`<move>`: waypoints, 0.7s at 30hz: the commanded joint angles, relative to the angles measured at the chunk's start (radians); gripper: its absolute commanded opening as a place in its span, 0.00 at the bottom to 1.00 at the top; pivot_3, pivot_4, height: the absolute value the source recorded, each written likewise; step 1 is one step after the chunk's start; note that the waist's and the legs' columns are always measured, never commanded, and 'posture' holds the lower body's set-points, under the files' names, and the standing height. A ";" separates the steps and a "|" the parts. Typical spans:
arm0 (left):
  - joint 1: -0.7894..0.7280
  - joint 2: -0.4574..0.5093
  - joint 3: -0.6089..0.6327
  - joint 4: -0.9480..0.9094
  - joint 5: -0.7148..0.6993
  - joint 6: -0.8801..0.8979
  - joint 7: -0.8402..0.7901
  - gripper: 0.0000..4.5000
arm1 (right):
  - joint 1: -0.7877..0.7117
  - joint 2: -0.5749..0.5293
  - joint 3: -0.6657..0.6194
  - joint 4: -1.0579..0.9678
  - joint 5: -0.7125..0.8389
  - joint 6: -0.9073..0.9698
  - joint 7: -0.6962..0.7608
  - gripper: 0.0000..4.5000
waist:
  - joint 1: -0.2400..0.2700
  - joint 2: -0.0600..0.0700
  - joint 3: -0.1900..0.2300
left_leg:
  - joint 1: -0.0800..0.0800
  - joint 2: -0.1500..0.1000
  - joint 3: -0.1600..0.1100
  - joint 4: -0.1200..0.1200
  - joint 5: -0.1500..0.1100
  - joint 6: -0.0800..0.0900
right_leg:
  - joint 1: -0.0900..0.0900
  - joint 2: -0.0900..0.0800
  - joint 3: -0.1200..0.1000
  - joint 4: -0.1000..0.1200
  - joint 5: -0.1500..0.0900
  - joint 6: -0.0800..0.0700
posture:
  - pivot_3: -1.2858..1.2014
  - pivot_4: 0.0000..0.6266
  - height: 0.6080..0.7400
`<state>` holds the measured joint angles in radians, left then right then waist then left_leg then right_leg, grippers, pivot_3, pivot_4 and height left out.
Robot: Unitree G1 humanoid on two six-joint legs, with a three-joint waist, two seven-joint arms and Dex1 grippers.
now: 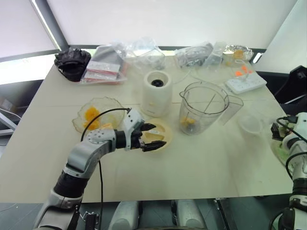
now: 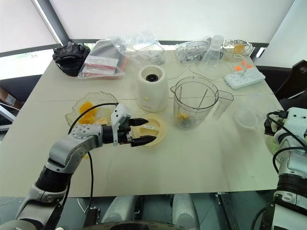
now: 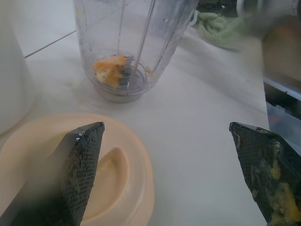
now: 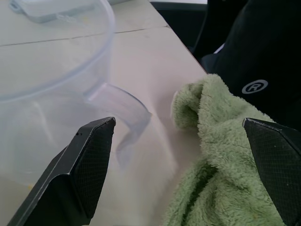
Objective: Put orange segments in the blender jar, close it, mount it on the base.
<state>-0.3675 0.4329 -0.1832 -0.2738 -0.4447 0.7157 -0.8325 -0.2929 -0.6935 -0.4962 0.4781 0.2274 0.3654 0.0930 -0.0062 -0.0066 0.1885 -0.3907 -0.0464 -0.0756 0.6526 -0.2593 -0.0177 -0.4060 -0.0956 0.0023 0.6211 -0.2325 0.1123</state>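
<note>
The blender jar stands upright and uncovered at mid-table, with a few orange segments by its bottom blade. More orange segments lie in a scalloped glass bowl on the left. The white base stands just left of the jar. My left gripper is open and points right, low over a cream round lid, holding nothing; pulp smears its pads. At the table's right edge my right gripper is open and empty, between a clear cup and a green cloth.
Plastic bags and clear containers line the back edge, with a black bundle at the back left. A white power strip lies at the back right. The clear cup sits to the right of the jar's handle.
</note>
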 commanded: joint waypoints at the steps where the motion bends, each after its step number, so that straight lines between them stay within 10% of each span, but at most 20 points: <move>1: -0.010 0.004 -0.004 -0.035 0.000 -0.018 0.003 0.98 | -0.022 -0.006 -0.021 0.009 -0.011 -0.042 -0.023 1.00 | -0.005 0.000 0.000 | 0.000 0.000 0.000 0.000 0.000 0.000 | 0.000 0.000 0.000 0.000 0.000 0.000 | 0.52 0.24 1.00; 21: -0.017 0.029 -0.015 -0.031 0.006 -0.025 -0.008 0.99 | -0.061 0.010 -0.012 0.050 -0.006 -0.092 -0.024 0.94 | -0.007 0.000 0.000 | 0.000 0.000 0.000 -0.001 0.000 0.000 | 0.000 0.000 0.001 0.000 0.000 0.001 | 0.52 0.24 1.00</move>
<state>-0.3677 0.4546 -0.1937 -0.2772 -0.4431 0.7109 -0.8350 -0.3352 -0.6828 -0.4964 0.5358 0.2198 0.2966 0.0740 -0.0134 -0.0065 0.1886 -0.3904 -0.0464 -0.0755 0.6514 -0.2592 -0.0176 -0.4062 -0.0955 0.0029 0.6206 -0.2322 0.1128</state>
